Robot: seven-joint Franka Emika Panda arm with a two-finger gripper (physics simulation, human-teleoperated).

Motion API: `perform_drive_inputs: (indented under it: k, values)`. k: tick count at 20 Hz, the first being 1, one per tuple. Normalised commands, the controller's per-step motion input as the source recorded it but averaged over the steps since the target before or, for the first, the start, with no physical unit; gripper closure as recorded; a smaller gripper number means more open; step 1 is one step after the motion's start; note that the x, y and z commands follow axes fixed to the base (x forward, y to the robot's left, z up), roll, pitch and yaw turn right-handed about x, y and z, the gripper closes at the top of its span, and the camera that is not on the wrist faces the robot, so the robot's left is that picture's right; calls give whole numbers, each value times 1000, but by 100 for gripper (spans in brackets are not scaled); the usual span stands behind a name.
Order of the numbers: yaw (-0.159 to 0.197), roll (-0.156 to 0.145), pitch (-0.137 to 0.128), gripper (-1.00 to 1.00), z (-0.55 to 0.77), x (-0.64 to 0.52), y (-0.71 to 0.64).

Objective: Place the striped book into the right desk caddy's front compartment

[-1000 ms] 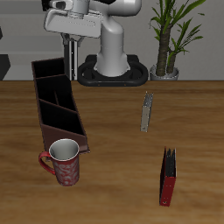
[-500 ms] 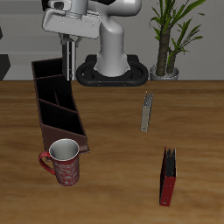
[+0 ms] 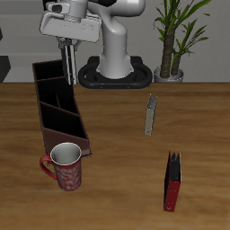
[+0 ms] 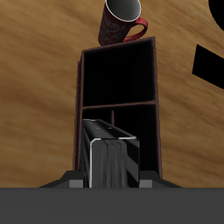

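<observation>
My gripper (image 3: 66, 45) is shut on the striped book (image 3: 67, 65), which hangs upright from it over the back end of the right desk caddy (image 3: 59, 111), a long dark reddish-brown box with inner dividers. In the wrist view the book (image 4: 112, 163) sits between the fingers, above the caddy (image 4: 119, 80). Its open sections show beyond the book. The book is above the caddy's rim, not inside a section.
A red patterned mug (image 3: 66, 166) stands just off the caddy's front end and also shows in the wrist view (image 4: 122, 21). A thin grey-olive book (image 3: 150, 115) stands mid-table. A red-and-black book (image 3: 172, 181) stands near the front edge. A potted plant (image 3: 173, 40) stands at the back.
My gripper has shifted the striped book a little sideways, further over the caddy's back end, and slightly lower. Nothing else has moved.
</observation>
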Motion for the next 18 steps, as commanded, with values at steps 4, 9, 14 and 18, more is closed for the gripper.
perform_drive_inputs:
  k: [4,9,14,18]
  values:
    - [-9,-11,17,100,-110,72,-62]
    - [-13,8,0,100,18,0,39]
    - [9,9,-39,100,139,-54,83]
    - [-9,0,-16,100,76,-9,-15]
